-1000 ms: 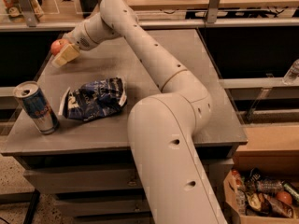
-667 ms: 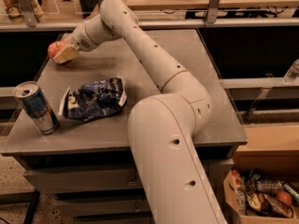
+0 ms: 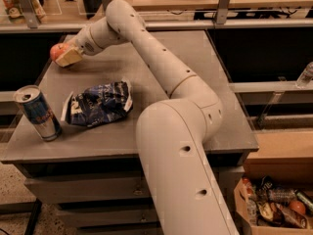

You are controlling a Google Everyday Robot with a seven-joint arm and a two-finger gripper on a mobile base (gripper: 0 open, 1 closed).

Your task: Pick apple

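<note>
The small round red-orange apple (image 3: 55, 49) sits at the far left corner of the grey flat-topped table (image 3: 205, 67), right by its edge. The cream-coloured jointed robot arm (image 3: 161, 70) reaches across the table from the lower right, and its gripper (image 3: 67, 58) with a tan tip lies right against the apple's near side, covering part of the fruit. Whether it is clamped on the apple or merely beside it cannot be told. Nearer on the left stands an upright blue-and-silver drink can (image 3: 38, 112), and just to its right lies a crumpled dark blue snack bag (image 3: 98, 103), both well apart from the apple. Off the table, at the lower right, a cardboard box of packaged snacks (image 3: 274, 209) sits on the floor.
</note>
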